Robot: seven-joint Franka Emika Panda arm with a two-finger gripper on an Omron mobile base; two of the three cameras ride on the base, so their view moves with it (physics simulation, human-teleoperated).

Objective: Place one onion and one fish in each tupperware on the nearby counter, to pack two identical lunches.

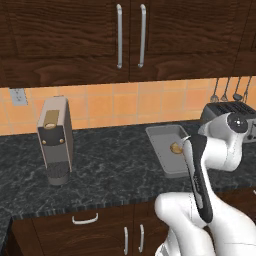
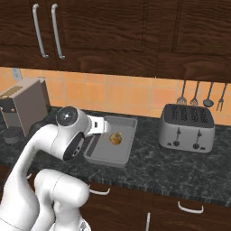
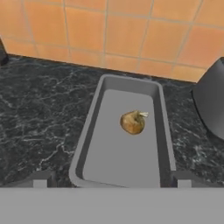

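A grey tupperware [image 3: 86,133] lies lengthwise on the dark speckled counter [image 1: 110,165], its far end close to the tiled wall. One brown onion [image 3: 132,122] rests inside it, a little past the middle. My gripper [image 3: 111,180] hovers over the tray's near end, open wide, with a fingertip [image 3: 40,179] outside each long wall and nothing held. From the right base view the onion [image 2: 115,138] sits in the tupperware [image 2: 103,159] just beyond my white hand. The left base view has my arm covering part of the tupperware [image 1: 159,131] and onion [image 1: 176,148]. The fish is out of view.
A silver toaster [image 2: 187,127] stands right of the tray, close to its far corner. A coffee machine [image 1: 55,140] stands on the counter's left. Utensils [image 2: 201,97] hang on the tiles. Wall cabinets [image 1: 130,35] overhang the back; drawers [image 1: 85,220] run below the edge.
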